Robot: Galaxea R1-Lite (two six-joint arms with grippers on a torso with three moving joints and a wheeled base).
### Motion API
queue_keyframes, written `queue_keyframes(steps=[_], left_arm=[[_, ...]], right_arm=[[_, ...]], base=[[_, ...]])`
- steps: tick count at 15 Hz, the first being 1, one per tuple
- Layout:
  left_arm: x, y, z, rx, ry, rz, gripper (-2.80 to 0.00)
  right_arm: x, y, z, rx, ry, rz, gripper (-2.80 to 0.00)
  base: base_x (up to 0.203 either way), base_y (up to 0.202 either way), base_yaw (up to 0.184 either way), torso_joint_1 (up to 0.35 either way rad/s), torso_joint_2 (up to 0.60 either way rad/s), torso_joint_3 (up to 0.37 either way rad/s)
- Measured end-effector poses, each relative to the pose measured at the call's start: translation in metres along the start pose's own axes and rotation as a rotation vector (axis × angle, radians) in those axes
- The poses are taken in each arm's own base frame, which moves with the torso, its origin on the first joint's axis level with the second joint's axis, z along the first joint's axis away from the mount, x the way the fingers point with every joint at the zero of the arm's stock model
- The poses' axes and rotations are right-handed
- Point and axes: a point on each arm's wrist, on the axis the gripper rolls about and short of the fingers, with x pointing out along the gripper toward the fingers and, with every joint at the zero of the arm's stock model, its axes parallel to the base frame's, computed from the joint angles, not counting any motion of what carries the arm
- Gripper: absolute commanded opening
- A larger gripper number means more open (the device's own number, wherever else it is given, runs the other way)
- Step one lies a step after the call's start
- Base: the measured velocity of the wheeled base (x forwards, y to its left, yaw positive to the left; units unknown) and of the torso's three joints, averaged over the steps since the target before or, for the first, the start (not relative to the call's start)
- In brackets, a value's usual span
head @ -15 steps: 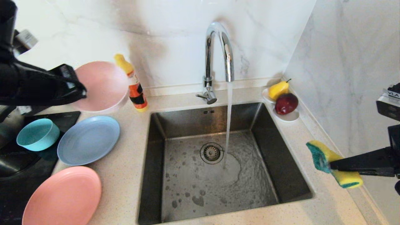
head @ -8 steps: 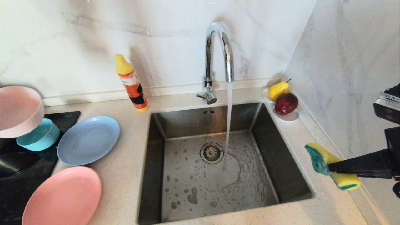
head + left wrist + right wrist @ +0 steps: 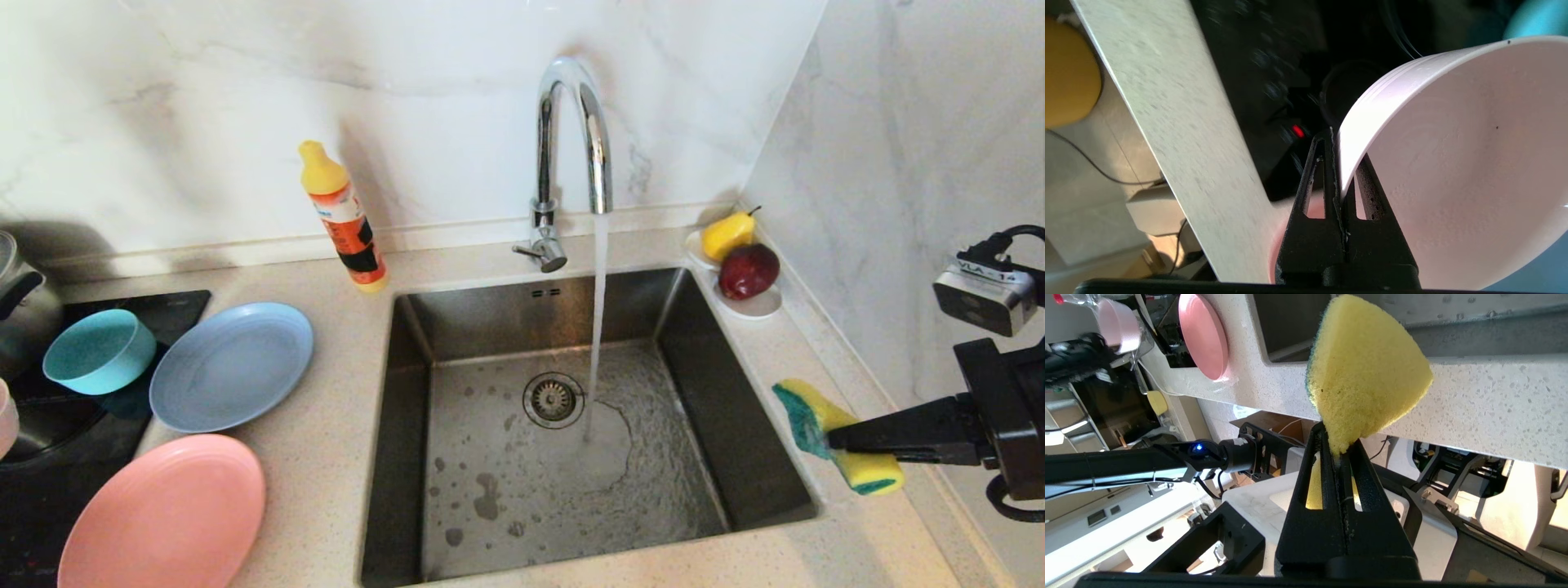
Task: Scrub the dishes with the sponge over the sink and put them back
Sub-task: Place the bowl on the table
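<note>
Left claw (image 3: 1340, 163) clenched on pale pink bowl (image 3: 1453, 171) – mostly off-frame in head view, right claw (image 3: 833, 445) pinching sponge (image 3: 824, 433) beside sink (image 3: 735, 408)

Pale pink bowl (image 3: 4, 416) mostly off-frame

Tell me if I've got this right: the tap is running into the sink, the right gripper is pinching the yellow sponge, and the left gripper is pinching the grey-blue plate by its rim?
Not quite. The left gripper is pinching the pale pink bowl by its rim, as the left wrist view shows. The grey-blue plate lies on the counter in the head view. The rest holds: water runs into the sink, and the right gripper pinches the sponge.
</note>
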Motion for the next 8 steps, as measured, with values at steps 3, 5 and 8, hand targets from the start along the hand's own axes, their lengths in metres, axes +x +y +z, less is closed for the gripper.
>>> queue_keyframes(steps=[3, 5, 8], left_arm=[[0.015, 0.014, 0.005, -0.048, 0.028, 0.037, -2.8], [0.024, 0.019, 0.004, -0.061, 0.057, 0.059, -2.8], [0.04, 0.027, 0.002, -0.076, 0.101, 0.079, -2.8]], right_arm=[[0.003, -0.004, -0.002, 0.008, 0.012, -0.007, -2.8], [0.004, -0.004, -0.002, 0.01, 0.014, -0.009, -2.8], [0.005, -0.005, -0.002, 0.012, 0.017, -0.011, -2.8]], base=[[0.0, 0.0, 0.0, 0.0, 0.0, 0.0], [0.0, 0.0, 0.0, 0.0, 0.0, 0.0], [0.0, 0.0, 0.0, 0.0, 0.0, 0.0]])
